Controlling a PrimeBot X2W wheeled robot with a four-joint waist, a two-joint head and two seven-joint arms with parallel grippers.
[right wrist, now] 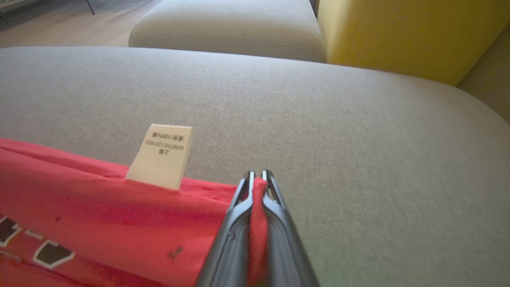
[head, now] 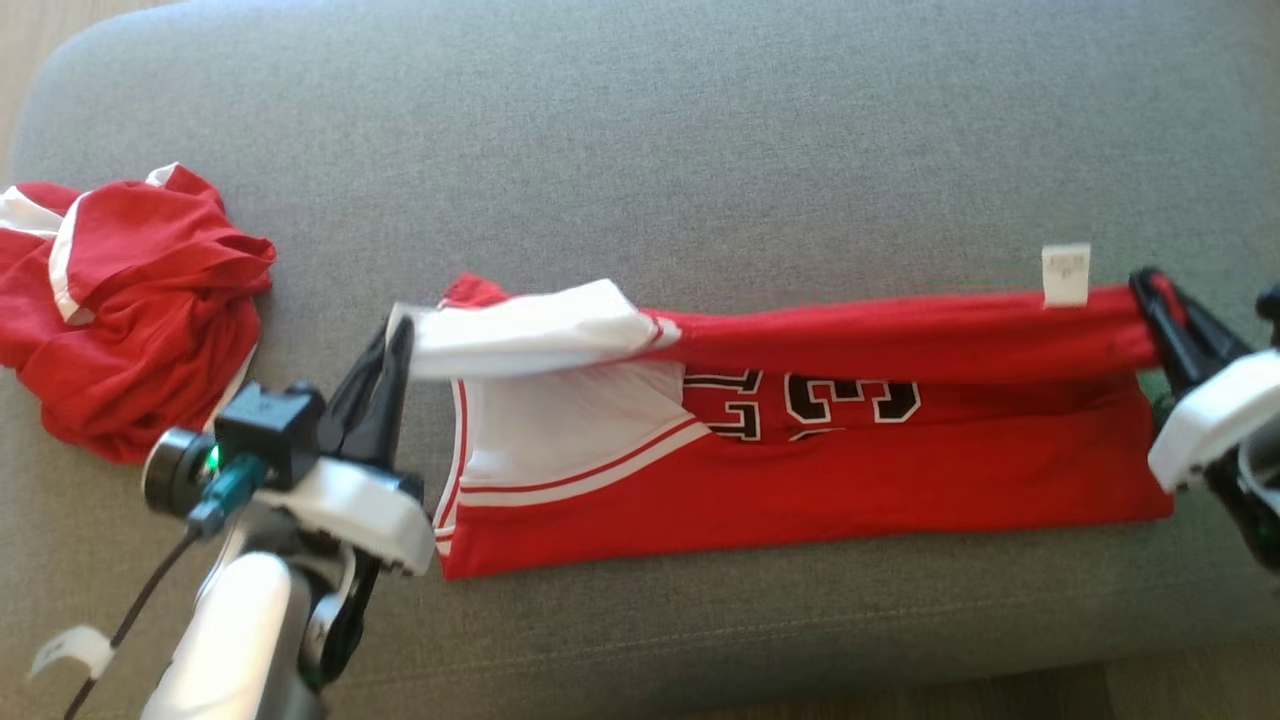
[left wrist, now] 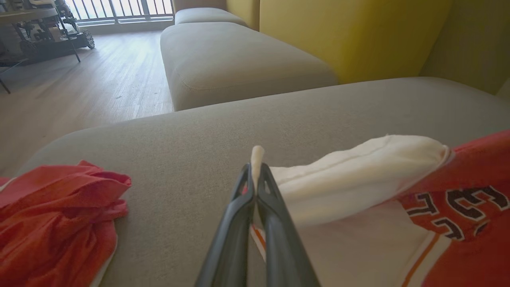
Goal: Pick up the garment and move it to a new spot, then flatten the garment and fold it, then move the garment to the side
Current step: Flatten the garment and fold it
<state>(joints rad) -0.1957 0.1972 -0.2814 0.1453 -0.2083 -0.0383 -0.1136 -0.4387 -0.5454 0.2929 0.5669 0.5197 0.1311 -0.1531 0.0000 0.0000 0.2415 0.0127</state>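
left end effector (head: 399, 328) clamped on basketball jersey (head: 800, 490) white edge | right end effector (head: 1150, 288) clamped on red hem | crumpled red garment (head: 130, 310) at left

"The garment (head: 800, 480) is red, isn't it?"

"Red, yes, turning white at one end, where thin red and white stripes edge it. The numerals are black, outlined in white."

"And its tag (head: 1065, 272)?"

"White, with small dark print."

"The crumpled heap (head: 130, 310)?"

"Also red, with white bands."

"And the cushion (head: 640, 130) is plain grey, no pattern."

"Right. The backrest (left wrist: 350, 36) is mustard yellow, and the floor (left wrist: 79, 79) is pale wood with a fine grain."
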